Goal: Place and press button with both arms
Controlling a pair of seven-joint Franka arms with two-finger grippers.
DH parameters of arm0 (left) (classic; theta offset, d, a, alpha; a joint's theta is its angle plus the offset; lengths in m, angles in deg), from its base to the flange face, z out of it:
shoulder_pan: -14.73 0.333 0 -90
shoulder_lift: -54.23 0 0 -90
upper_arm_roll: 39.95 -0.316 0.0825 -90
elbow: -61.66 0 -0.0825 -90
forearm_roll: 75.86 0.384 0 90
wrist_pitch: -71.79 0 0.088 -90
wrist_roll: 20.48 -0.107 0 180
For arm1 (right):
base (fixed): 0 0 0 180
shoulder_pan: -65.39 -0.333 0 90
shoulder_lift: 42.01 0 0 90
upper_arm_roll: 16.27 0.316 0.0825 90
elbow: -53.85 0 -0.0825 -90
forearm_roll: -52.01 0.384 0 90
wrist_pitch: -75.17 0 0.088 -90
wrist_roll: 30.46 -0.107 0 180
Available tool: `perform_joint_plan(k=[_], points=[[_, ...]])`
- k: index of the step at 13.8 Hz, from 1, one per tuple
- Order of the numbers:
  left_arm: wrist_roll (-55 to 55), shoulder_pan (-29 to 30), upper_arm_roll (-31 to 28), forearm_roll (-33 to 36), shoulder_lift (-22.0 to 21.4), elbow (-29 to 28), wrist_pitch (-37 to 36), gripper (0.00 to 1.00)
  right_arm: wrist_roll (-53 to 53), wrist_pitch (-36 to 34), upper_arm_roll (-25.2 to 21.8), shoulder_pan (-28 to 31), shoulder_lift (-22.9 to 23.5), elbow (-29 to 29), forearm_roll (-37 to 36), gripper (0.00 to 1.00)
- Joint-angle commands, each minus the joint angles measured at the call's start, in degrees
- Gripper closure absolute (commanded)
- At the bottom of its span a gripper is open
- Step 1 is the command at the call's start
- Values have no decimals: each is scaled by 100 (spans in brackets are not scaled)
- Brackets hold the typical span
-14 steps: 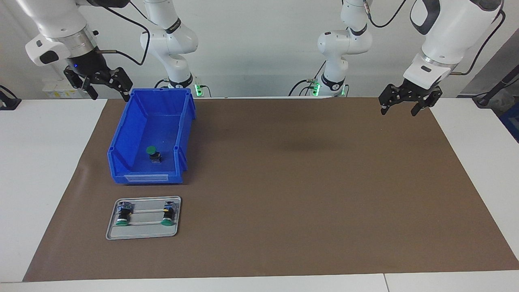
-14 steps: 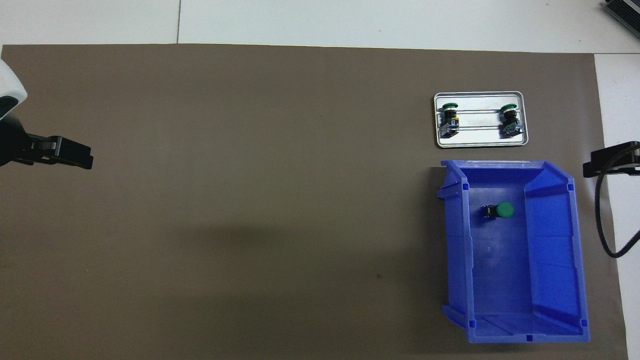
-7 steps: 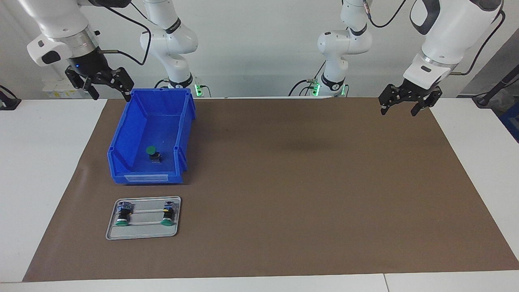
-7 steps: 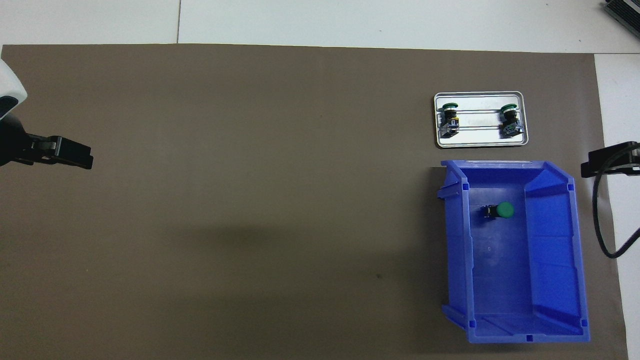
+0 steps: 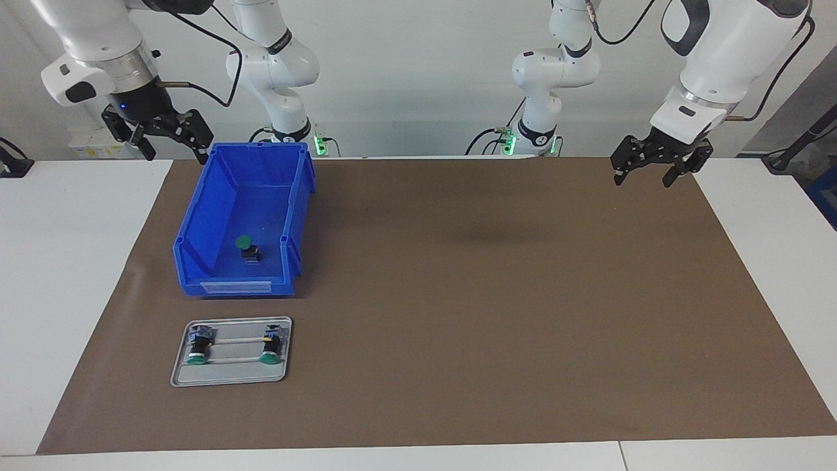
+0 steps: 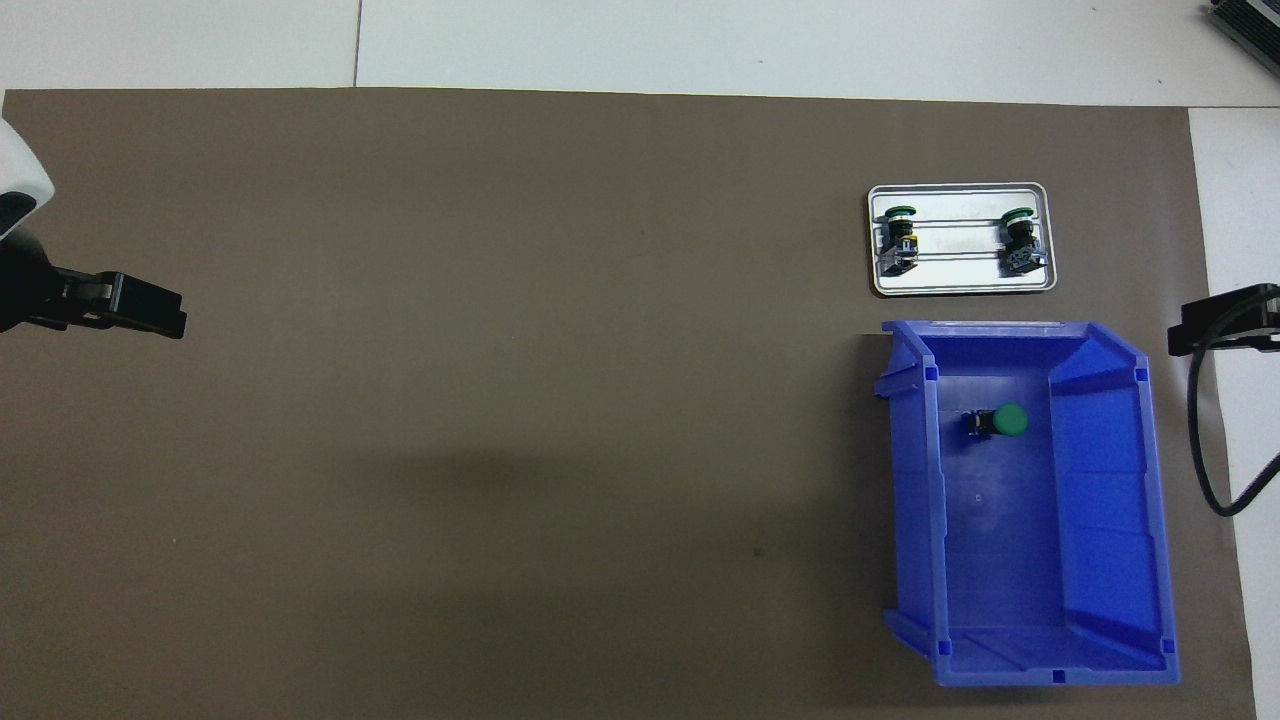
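Observation:
A button (image 5: 247, 248) (image 6: 1003, 421) with a green cap lies on its side on the floor of the blue bin (image 5: 216, 196) (image 6: 1100, 500). My right gripper (image 5: 176, 154) (image 6: 1220, 322) hangs open in the air over the bin's corner farthest from the robots, holding nothing. My left gripper (image 5: 643, 178) (image 6: 125, 305) waits open and empty above the brown mat's edge at the left arm's end of the table.
A small metal tray (image 5: 229, 376) (image 6: 960, 284) lies on the mat just farther from the robots than the bin. Two more green-capped buttons (image 5: 198, 347) (image 5: 270, 345) lie in it. A brown mat (image 5: 490, 294) covers most of the white table.
The right gripper has swayed very slightly above the bin's corner. The left gripper, the buttons, the bin and the tray have not moved.

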Motion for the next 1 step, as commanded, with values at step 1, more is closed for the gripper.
perform_joint_plan(k=[1], points=[[-50,49,35,77,-161,-194,64,0,-56,0,108,70,-31,-45,-79,0]])
